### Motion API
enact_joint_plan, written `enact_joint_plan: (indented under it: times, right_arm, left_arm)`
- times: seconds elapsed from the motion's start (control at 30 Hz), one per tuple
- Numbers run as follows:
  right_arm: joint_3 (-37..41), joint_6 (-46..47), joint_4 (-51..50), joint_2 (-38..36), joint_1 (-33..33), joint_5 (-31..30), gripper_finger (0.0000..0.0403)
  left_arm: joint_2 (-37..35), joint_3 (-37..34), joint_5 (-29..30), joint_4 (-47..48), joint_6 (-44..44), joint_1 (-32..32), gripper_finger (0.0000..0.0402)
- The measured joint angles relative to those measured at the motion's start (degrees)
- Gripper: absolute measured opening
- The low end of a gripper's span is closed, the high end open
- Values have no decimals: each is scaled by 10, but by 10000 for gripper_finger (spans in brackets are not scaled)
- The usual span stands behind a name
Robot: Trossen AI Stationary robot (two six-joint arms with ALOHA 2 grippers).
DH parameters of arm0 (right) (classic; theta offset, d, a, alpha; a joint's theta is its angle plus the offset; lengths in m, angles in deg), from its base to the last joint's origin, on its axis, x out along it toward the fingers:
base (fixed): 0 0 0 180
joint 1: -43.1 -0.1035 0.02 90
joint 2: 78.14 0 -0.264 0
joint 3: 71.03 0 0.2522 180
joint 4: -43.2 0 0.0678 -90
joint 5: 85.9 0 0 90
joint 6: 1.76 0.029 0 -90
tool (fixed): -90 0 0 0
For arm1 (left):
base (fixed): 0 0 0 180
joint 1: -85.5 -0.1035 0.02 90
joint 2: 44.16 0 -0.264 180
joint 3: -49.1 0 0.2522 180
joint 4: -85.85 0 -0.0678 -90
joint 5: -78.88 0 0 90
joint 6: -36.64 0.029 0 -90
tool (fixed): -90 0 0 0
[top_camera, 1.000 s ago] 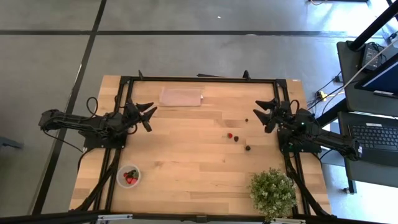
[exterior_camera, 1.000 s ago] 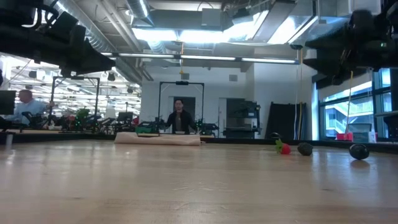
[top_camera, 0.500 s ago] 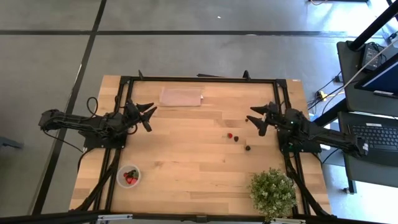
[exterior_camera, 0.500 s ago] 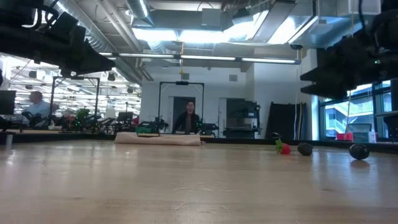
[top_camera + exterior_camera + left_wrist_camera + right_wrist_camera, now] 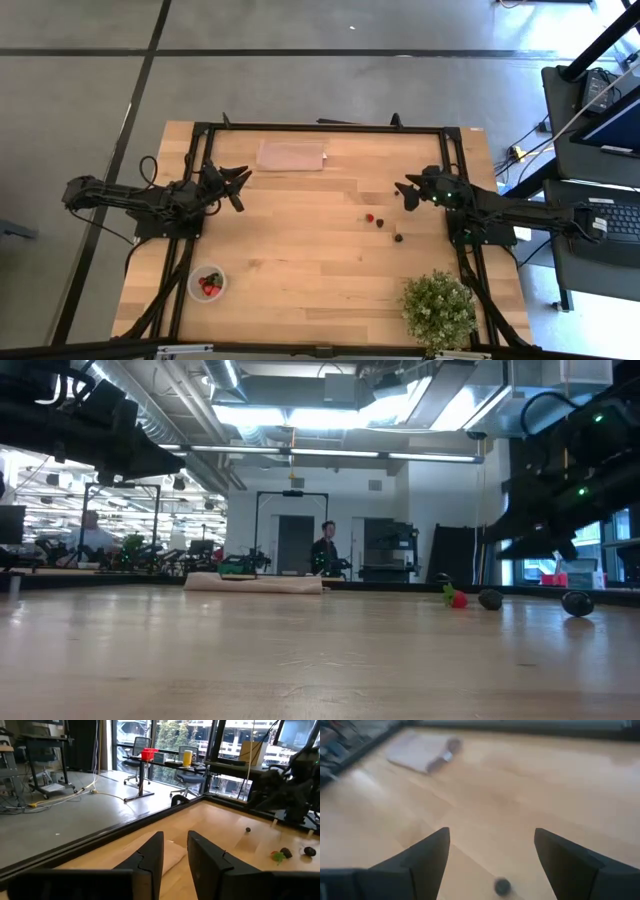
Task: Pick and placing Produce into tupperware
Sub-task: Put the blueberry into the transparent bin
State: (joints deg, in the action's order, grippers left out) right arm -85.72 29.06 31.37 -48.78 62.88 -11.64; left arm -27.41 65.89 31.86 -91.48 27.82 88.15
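1. Tupperware (image 5: 207, 284), a small round clear tub, sits near the front left corner of the wooden table (image 5: 300, 250); it holds a few red strawberries and a dark berry.
2. Loose produce lies on the right half of the table: a strawberry (image 5: 369, 217) with a green top, a dark berry (image 5: 380, 223) just beside it, and another dark berry (image 5: 398, 238) a little apart, toward the potted plant (image 5: 438, 309). A further dark berry (image 5: 395, 194) lies near the right gripper's tips.
3. Right gripper (image 5: 408, 192) hangs above the table over that berry (the wrist view shows a small dark berry (image 5: 502, 884) on the wood between its fingers (image 5: 425, 855)). Its jaws stand wide apart and hold nothing.
4. Left gripper (image 5: 238, 178) hangs over the left side of the table, pointing toward the pinkish-tan cloth (image 5: 291, 155) at the back edge. Its fingers (image 5: 150, 857) stand with only a narrow gap between them, and nothing sits in that gap.
5. Low view: the strawberry (image 5: 457, 598) and two dark berries (image 5: 490, 599) rest on the table surface to the right, with the right arm dark above them.
6. Background of the low view shows a person (image 5: 324, 554) standing in the room well beyond the table.
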Motion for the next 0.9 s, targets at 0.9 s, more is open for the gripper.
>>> enact_joint_plan:
  times: [0.9]
  right_arm:
    - [5, -36, 111, 134, -29, -138, 293]
  left_arm:
    - [0, 0, -5, 0, -13, 0, 31]
